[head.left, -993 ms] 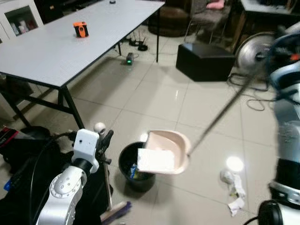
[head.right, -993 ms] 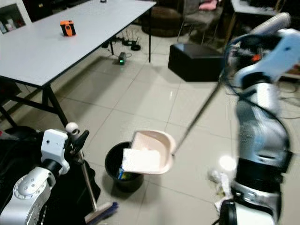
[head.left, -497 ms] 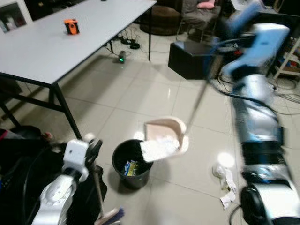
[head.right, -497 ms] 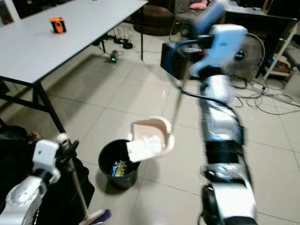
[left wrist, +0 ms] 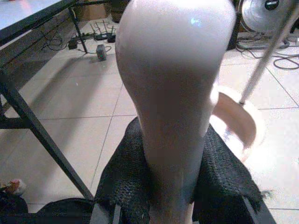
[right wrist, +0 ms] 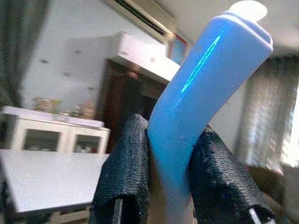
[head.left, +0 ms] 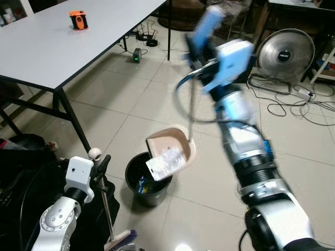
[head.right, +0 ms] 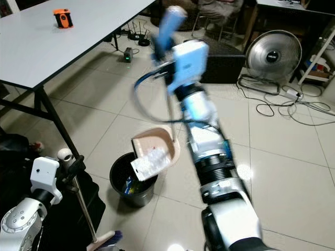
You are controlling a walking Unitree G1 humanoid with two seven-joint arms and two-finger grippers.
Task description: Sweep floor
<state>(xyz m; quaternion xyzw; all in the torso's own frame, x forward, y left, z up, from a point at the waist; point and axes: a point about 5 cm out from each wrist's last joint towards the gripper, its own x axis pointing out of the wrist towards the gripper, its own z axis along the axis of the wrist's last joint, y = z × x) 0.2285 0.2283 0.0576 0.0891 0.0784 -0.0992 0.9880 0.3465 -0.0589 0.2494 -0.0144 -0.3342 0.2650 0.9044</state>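
My right hand is clamped on the blue grip at the top of the dustpan's long handle, both black fingers pressed against its sides. In the head views that arm reaches up and forward over the tiled floor, and the thin rod runs down from the grip to the pink dustpan. The pan hangs tilted above the black bin, its open mouth turned toward the bin's rim, and a crumpled white sheet of paper lies at the pan's lip, overhanging the bin opening. I can make out some coloured litter inside the bin.

My left hand is closed around the pale knobbed top of the broom handle, fingers tight on either side. In the head views the broom's thin pole stands nearly upright just beside the bin, on its left, with the bristle head on the floor at the lower edge of the picture.

The grey tabletop takes up the far left, with a small orange object near its far edge. A standing fan sits at the far right among loose cables, and a black box rests on the floor behind my right arm.
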